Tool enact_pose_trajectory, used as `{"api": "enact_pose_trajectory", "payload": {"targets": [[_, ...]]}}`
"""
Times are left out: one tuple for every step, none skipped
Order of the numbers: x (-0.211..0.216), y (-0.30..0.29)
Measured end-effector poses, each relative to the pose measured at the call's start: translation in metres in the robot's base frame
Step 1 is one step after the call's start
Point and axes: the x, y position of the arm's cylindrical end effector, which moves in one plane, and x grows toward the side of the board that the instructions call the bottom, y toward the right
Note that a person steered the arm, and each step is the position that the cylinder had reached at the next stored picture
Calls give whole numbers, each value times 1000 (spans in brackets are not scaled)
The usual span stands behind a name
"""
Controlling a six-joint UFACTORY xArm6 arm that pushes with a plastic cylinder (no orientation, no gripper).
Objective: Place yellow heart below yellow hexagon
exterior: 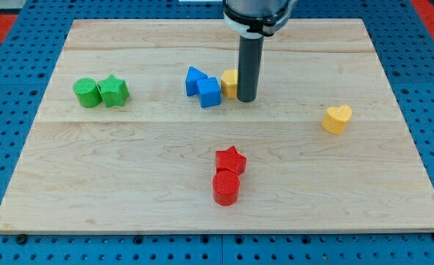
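The yellow heart [337,118] lies alone at the view's right, mid-height on the wooden board. The yellow hexagon [229,82] sits near the top centre, partly hidden behind my rod. My tip [247,99] rests on the board touching the hexagon's right side, far to the left of and slightly above the heart.
A blue cube [210,92] and another blue block [195,79] sit just left of the hexagon. A green cylinder [87,93] and green star [113,90] are at the left. A red star [230,159] and red cylinder [226,188] are at the bottom centre.
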Motion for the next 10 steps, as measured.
{"api": "enact_pose_trajectory", "payload": {"targets": [[-4, 25], [-21, 43], [-5, 33], [-9, 34], [-14, 62], [-13, 153], [8, 243], [48, 233], [57, 149], [57, 121]]}}
